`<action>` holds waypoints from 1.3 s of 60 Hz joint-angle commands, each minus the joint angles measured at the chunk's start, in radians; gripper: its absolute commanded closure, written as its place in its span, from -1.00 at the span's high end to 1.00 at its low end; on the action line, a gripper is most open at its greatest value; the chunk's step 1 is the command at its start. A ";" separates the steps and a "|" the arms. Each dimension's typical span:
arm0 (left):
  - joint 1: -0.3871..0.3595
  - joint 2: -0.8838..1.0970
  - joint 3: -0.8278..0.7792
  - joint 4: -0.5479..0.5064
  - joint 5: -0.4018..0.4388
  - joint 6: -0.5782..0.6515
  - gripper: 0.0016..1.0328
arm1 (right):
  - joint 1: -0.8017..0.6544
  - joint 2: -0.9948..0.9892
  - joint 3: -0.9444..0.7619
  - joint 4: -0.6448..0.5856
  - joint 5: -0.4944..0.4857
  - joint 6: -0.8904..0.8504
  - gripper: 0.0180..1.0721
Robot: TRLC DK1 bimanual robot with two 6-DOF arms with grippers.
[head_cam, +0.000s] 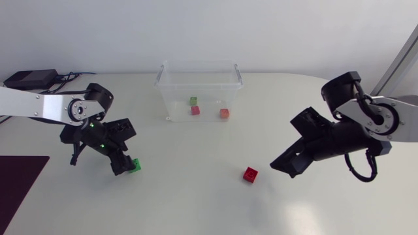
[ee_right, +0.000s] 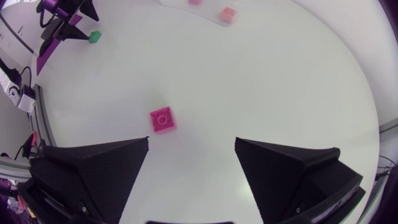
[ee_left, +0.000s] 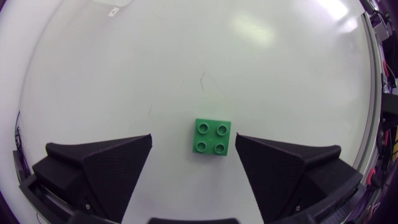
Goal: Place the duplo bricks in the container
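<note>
A green brick [ee_left: 211, 135] lies on the white table between the fingers of my open left gripper [ee_left: 193, 139], close against one finger and clear of the other. In the head view this green brick [head_cam: 136, 166] sits at the tip of the left gripper [head_cam: 125, 166]. A red brick [head_cam: 250, 174] rests on the table just left of my right gripper [head_cam: 282, 167]. The right wrist view shows that brick [ee_right: 162, 119] ahead of the open right gripper [ee_right: 191, 142], off toward one finger and untouched.
The clear plastic container [head_cam: 166, 83] stands at the back middle of the table, holding a green brick [head_cam: 193, 100], a red one [head_cam: 194, 110] and an orange-red one [head_cam: 224, 113]. A dark mat [head_cam: 19, 183] lies at the front left edge.
</note>
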 commanded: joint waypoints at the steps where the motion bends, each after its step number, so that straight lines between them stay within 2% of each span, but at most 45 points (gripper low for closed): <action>1: -0.009 0.040 0.017 -0.025 0.004 0.074 0.77 | 0.033 0.035 -0.014 -0.006 -0.013 -0.023 0.91; 6: -0.015 0.048 0.002 -0.031 0.003 0.106 0.76 | 0.053 0.049 -0.009 -0.009 -0.010 -0.025 0.91; 17: -0.024 0.067 0.005 -0.029 0.003 0.125 0.55 | 0.122 0.081 -0.013 -0.011 0.010 -0.030 0.91; 22: -0.031 0.094 0.006 -0.028 -0.006 0.134 0.14 | 0.150 0.098 -0.020 0.009 0.028 -0.028 0.91; 26: -0.034 0.103 0.003 -0.028 -0.022 0.141 0.03 | 0.170 0.110 -0.028 0.031 0.037 -0.028 0.91; 28: -0.034 0.106 0.003 -0.028 -0.023 0.144 -0.10 | 0.174 0.118 -0.032 0.038 0.039 -0.030 0.90; 33: -0.034 0.115 0.005 -0.028 -0.023 0.149 -0.28 | 0.191 0.142 -0.034 0.050 0.062 -0.039 0.90; 37: -0.034 0.123 0.002 -0.029 -0.034 0.158 -0.36 | 0.204 0.159 -0.037 0.063 0.073 -0.045 0.90; 50: -0.032 0.057 0.005 -0.066 -0.032 0.180 -0.40 | 0.257 0.236 -0.029 0.123 0.152 -0.060 0.89; 57: -0.032 -0.014 0.012 -0.079 -0.026 0.178 -0.40 | 0.259 0.276 -0.009 0.139 0.154 -0.079 0.83; 64: -0.032 -0.064 0.039 -0.134 -0.017 0.175 -0.40 | 0.259 0.308 0.012 0.146 0.158 -0.085 0.81; 78: -0.032 -0.138 0.108 -0.221 0.049 0.161 -0.40 | 0.268 0.361 0.026 0.178 0.165 -0.096 0.81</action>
